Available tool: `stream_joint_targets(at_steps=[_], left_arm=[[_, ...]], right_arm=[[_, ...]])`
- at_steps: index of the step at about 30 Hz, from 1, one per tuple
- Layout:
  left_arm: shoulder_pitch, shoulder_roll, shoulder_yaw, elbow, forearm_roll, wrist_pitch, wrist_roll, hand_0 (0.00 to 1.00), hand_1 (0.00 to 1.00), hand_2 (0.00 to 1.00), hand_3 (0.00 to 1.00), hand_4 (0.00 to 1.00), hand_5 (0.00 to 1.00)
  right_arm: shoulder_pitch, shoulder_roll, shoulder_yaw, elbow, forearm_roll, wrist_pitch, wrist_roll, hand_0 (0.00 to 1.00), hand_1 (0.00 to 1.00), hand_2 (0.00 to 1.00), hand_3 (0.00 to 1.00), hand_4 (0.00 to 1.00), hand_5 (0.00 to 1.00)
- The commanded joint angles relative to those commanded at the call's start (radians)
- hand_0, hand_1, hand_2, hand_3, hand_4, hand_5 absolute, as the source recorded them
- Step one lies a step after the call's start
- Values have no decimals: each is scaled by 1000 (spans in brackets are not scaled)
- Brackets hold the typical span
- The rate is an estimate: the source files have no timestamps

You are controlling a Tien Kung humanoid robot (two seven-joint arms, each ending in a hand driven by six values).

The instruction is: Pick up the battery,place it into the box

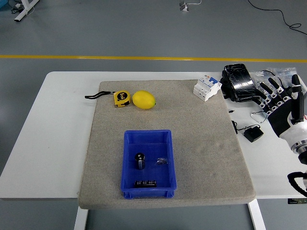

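Resting inside the blue box [127, 165], the battery [145, 183] is lying along the box's near wall. Right hand [283, 108] is hovering well right of the box over the bench [57, 124], fingers spread wide, holding nothing.

The robot hand [280, 103] on the right has five thin fingers [272, 89]; each finger is black with small white and silver bits at the joints, like little knuckles; the back of the robot hand is black and smooth; below it sits a round white wrist with a grey ring; under the wrist, a black curved part with a loop shows at the edge.
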Motion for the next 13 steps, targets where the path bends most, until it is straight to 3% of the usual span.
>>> stream_joint_targets(at_steps=[13], left_arm=[[6,7,-9,0,12,-11,2,738,701,754,682,706,688]], right_arm=[[-21,22,-13,34,-105,-21,9,772,772,808,855,998,920]])
